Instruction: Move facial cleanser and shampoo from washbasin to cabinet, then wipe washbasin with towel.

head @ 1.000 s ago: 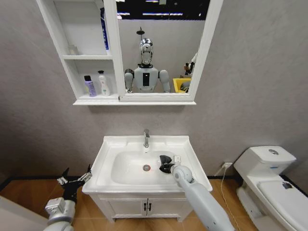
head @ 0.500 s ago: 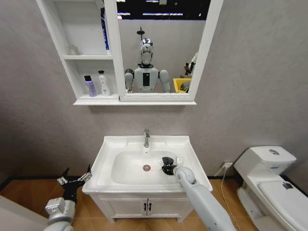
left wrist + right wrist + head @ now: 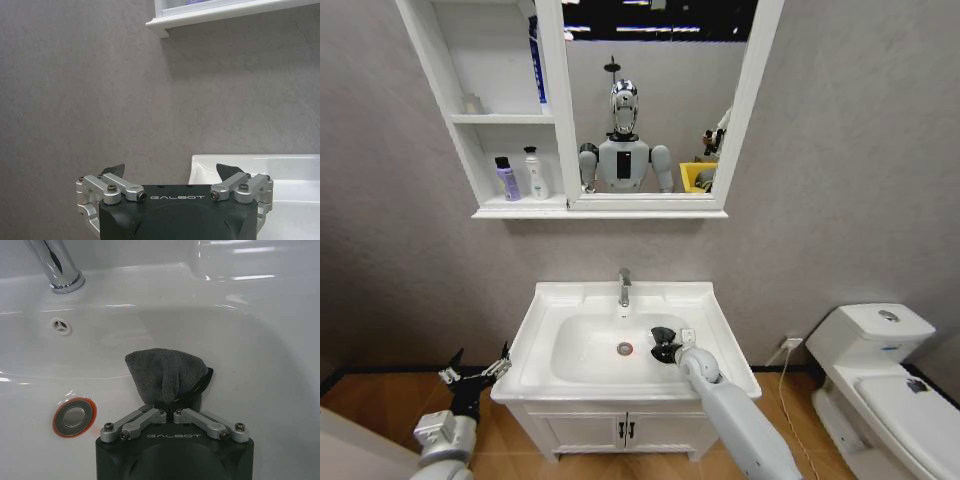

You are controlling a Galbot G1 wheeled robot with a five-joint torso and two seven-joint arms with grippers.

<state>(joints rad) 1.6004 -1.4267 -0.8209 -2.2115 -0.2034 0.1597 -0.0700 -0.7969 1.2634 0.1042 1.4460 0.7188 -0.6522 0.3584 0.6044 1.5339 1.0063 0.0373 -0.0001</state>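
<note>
The right gripper clenched the towel against the washbasin bowl, best pressed flat while wiping; the left gripper hung released

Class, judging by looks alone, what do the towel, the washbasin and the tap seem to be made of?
Towel: soft dark grey napped cloth, likely microfibre; fuzzy, bunched folds. Washbasin: probably glazed ceramic; white, glossy, with light reflections. Tap: chrome-finished metal by its mirror shine. The right gripper holds the towel.
</note>
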